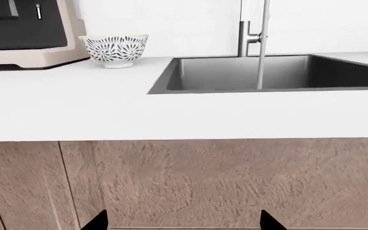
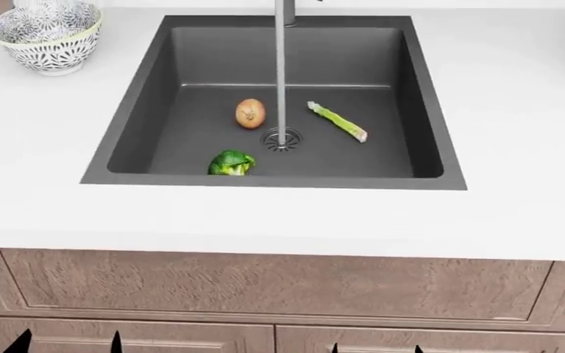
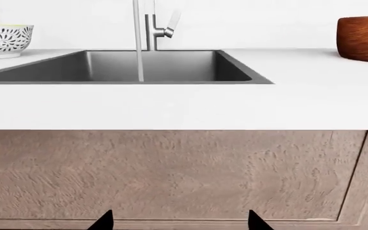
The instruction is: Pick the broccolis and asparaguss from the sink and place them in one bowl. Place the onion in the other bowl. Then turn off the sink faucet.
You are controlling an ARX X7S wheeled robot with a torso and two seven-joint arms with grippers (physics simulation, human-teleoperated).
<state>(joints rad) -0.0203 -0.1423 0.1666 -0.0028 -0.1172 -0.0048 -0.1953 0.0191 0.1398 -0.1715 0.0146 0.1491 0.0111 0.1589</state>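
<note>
Fingertips of the left gripper (image 1: 182, 221) sit apart, holding nothing, low before the cabinet front (image 1: 235, 182); above, the whitish bowl (image 1: 115, 49) stands upper left, the sink (image 1: 273, 72) and faucet (image 1: 249, 38) upper centre.

Head view: the onion (image 2: 250, 113), asparagus (image 2: 338, 122) and broccoli (image 2: 230, 163) lie around the drain (image 2: 280, 139).

Right wrist view: the right gripper (image 3: 178, 221) is spread and empty; the wooden bowl (image 3: 363, 38) stands upper right.

left hand (image 2: 67, 342): low, fingers apart | right hand (image 2: 376, 348): low, seemingly parted
</note>
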